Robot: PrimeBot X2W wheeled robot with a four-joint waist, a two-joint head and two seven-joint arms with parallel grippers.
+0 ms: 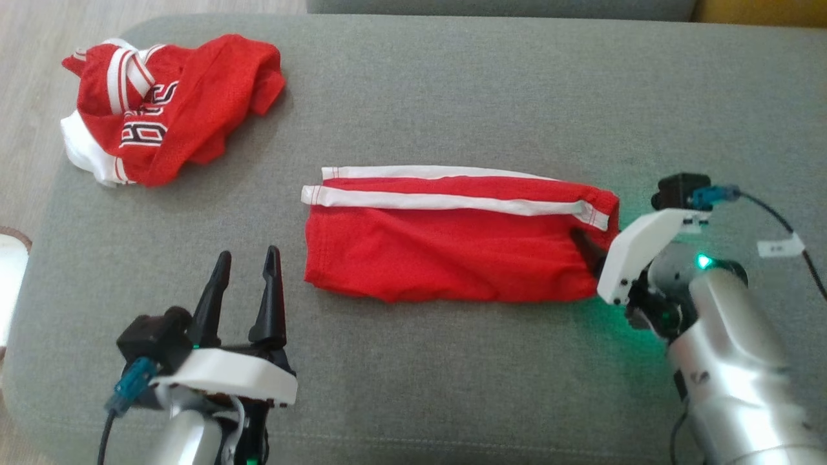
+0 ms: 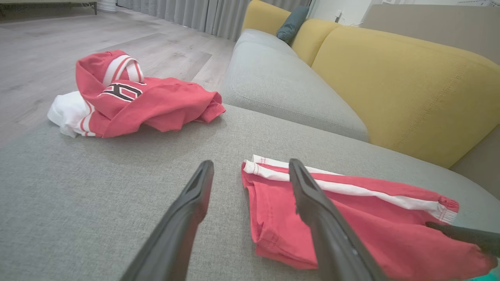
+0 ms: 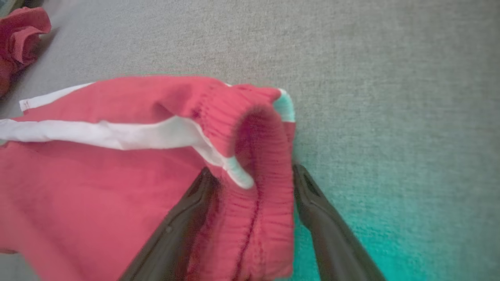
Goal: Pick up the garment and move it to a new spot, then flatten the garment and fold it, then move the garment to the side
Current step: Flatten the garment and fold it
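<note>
Starting far left, a crumpled red jersey (image 1: pixel 171 106) sits bunched on the grey cushion (image 1: pixel 452 90), well apart from the action. Next along, the left gripper (image 1: pixel 249 257) hovers just beside the hem end of the red shorts (image 1: pixel 446 252), jaws spread wide, nothing in them; parked clear, I'd say. Centre stage, those shorts lie folded lengthwise, white stripe along the far edge. Over on the right, the right gripper (image 3: pixel 252 171) straddles the elastic waistband (image 3: pixel 265 128), fingers wide either side, not pinching; it looks lined up to grab for the move aside.
</note>
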